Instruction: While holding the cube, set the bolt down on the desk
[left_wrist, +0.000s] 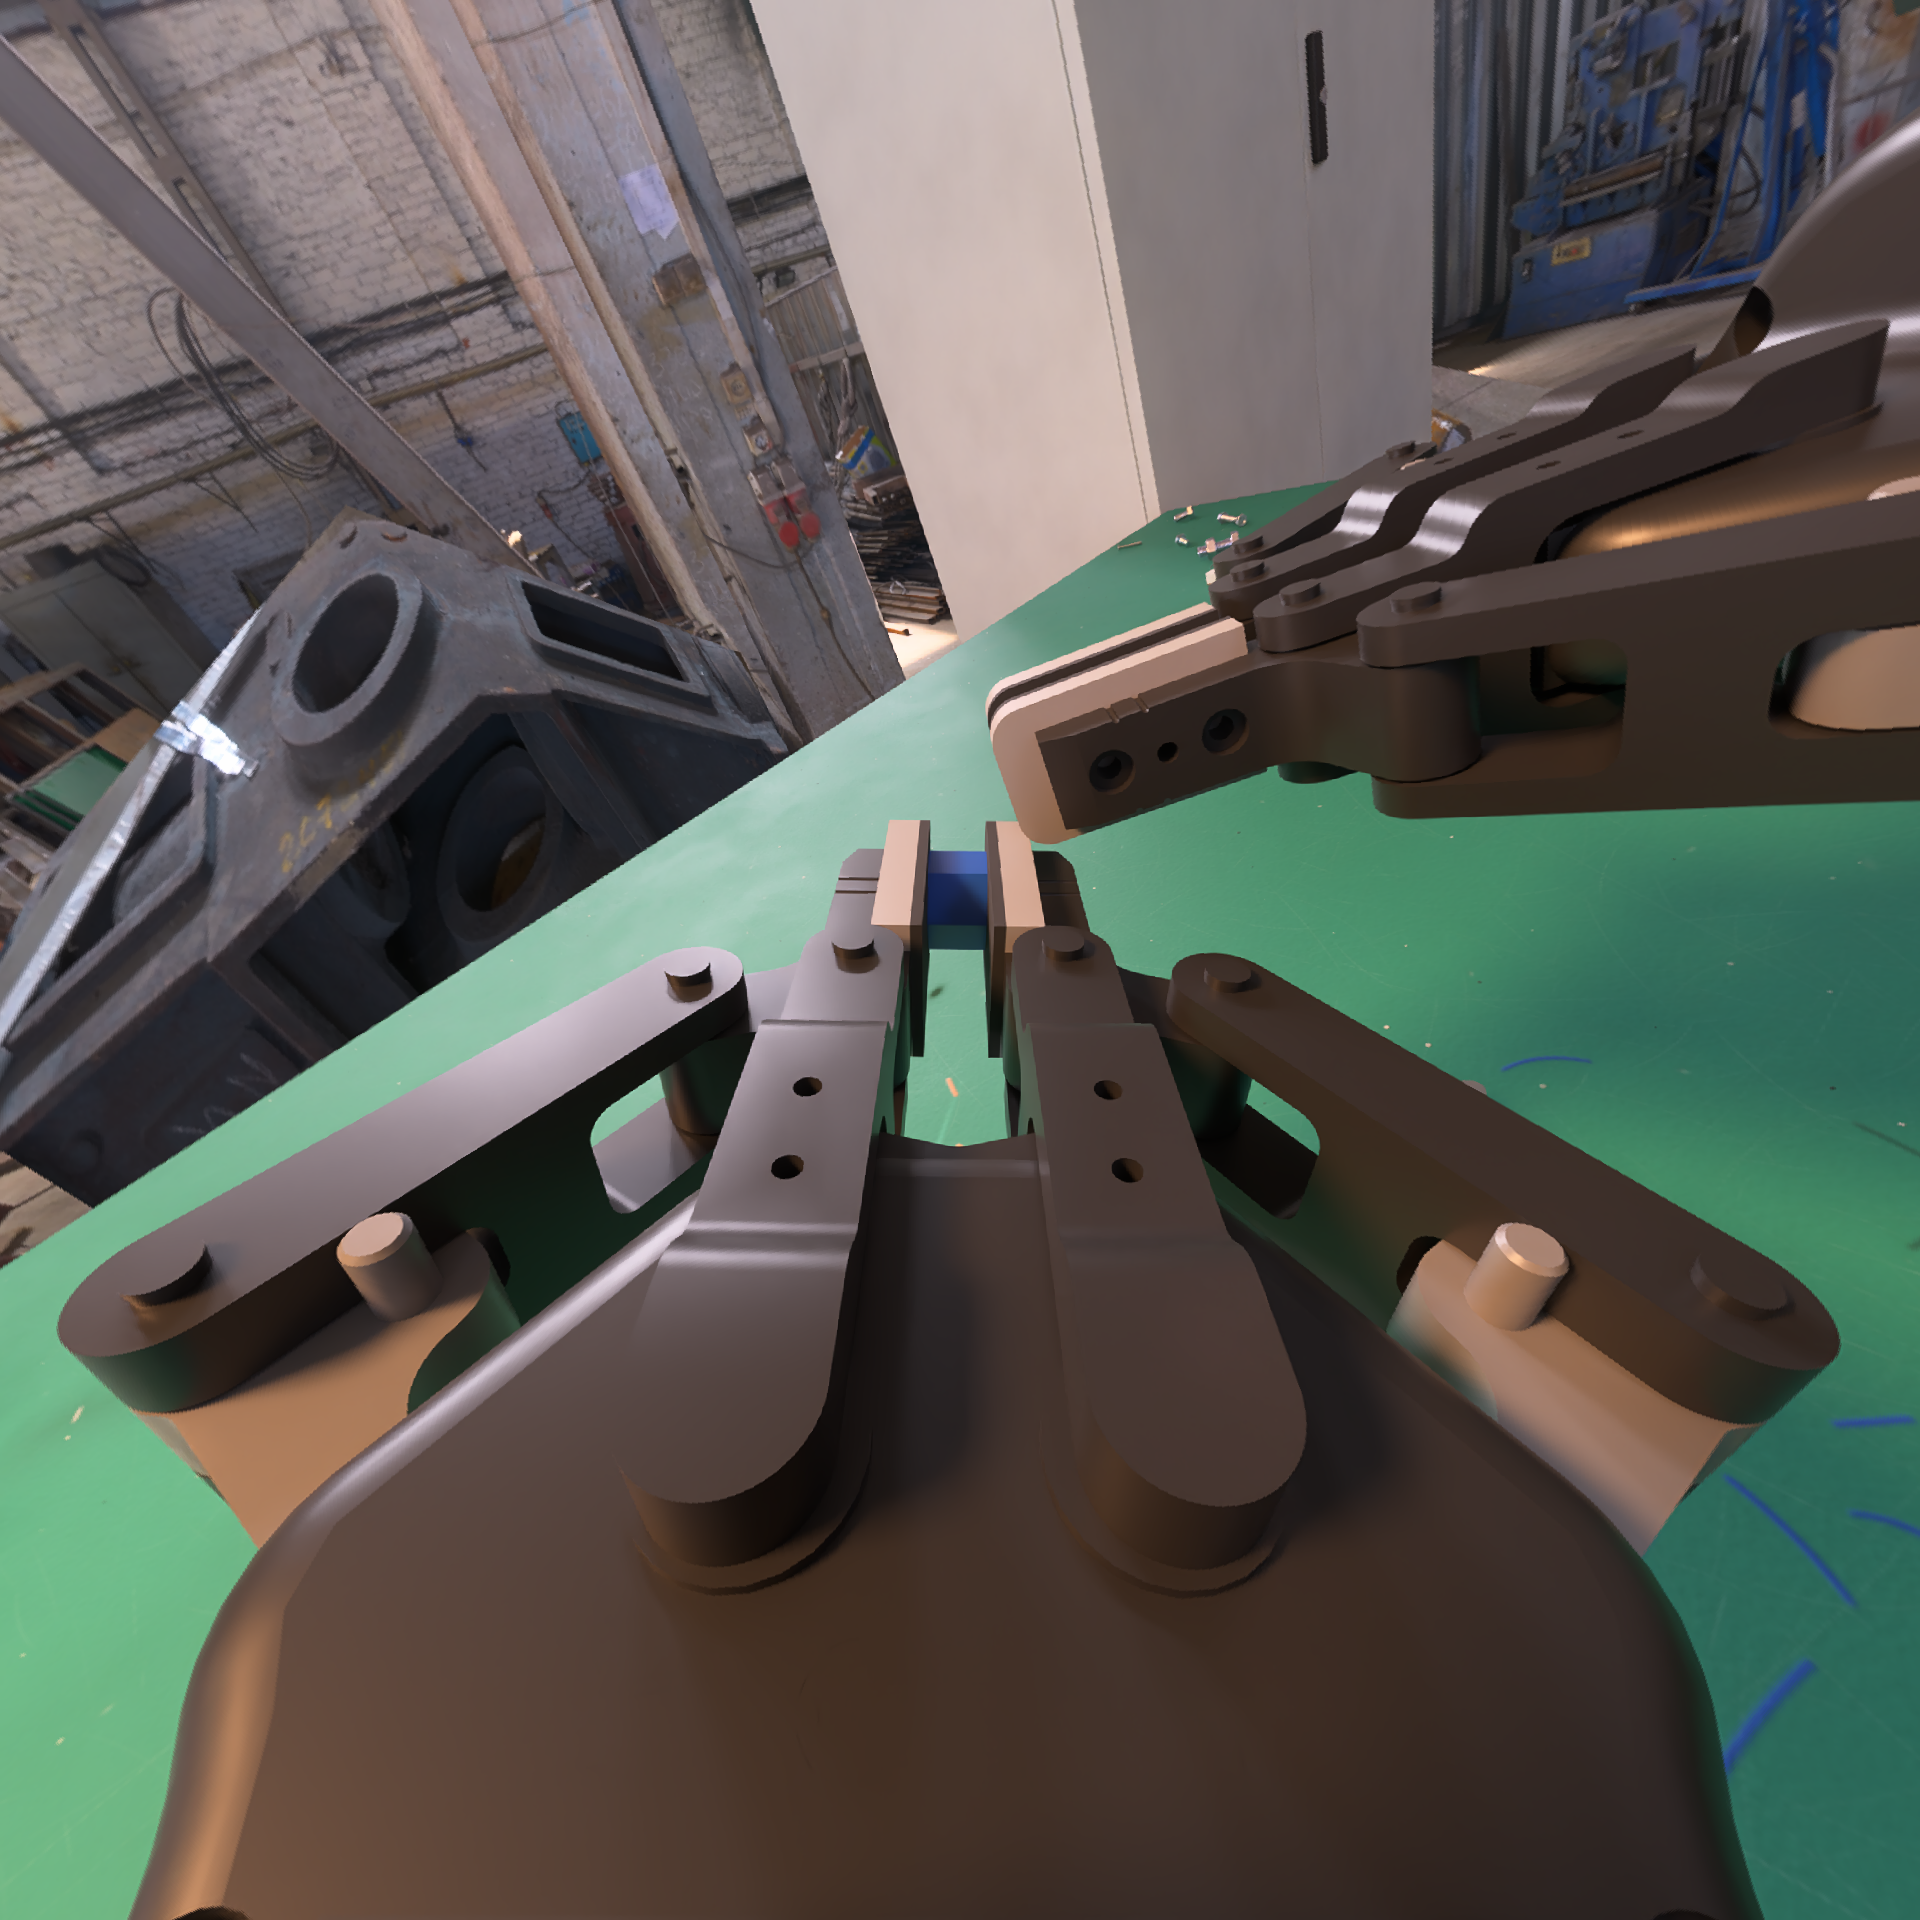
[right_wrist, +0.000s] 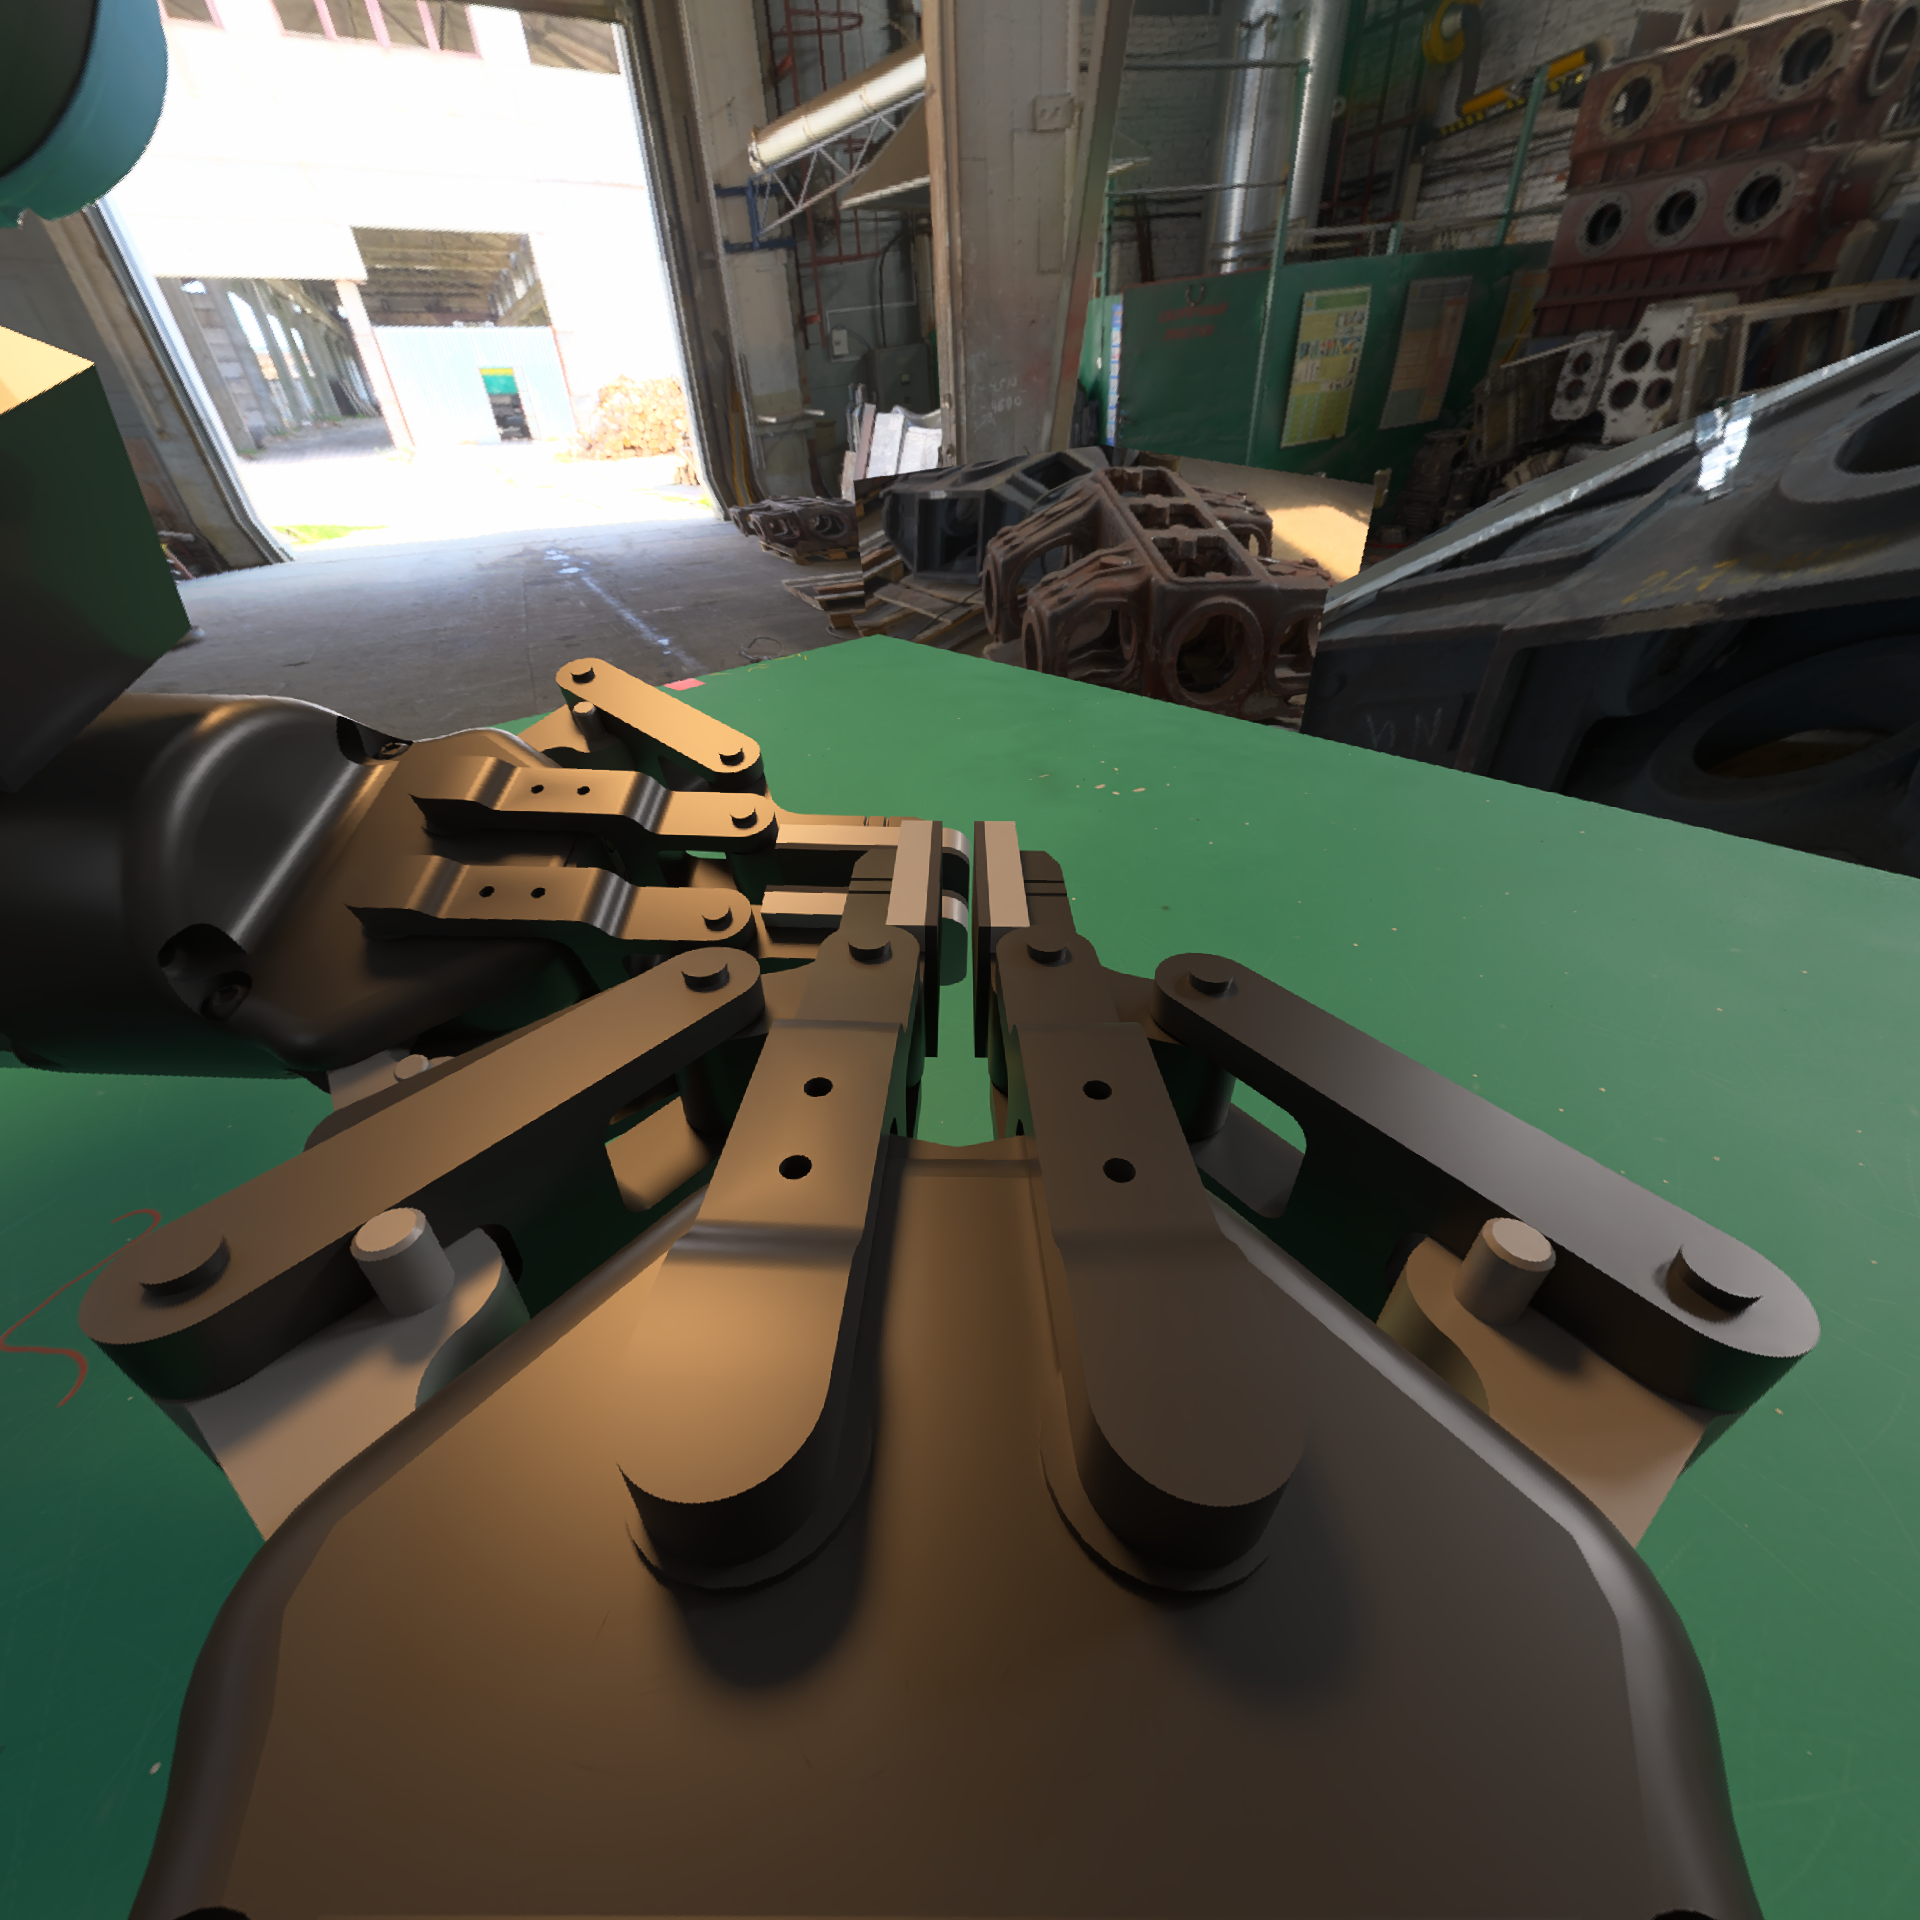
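A dark grey cast-metal machine housing (left_wrist: 364, 779) stands on the floor beyond the left edge of the green-topped bench (left_wrist: 1351, 1039). At the centre of the left wrist view, the left gripper (left_wrist: 956, 883) is held low over the bench. Its jaws are clamped on the small blue cube (left_wrist: 956, 881), which is pinched between the two pale pads (left_wrist: 902, 878) near their tips and is kept clear of the bench surface.

To the right, just beside the cube, the right gripper (left_wrist: 1000, 707) is seen reaching in from the right edge, tilted slightly downward. Its jaws are drawn almost together, with only a thin dark slit between the pads. In the right wrist view the same narrow gap is seen, and the left gripper's rounded fingertips are partly visible through it. Whether anything is gripped in that slit cannot be told.

Farther back and to the right, a few small silver fasteners (left_wrist: 1205, 540) lie scattered on the bench near its far edge, in front of a tall white cabinet (left_wrist: 1039, 312). The bolt cannot be picked out with certainty, neither between the right jaws nor among those fasteners.
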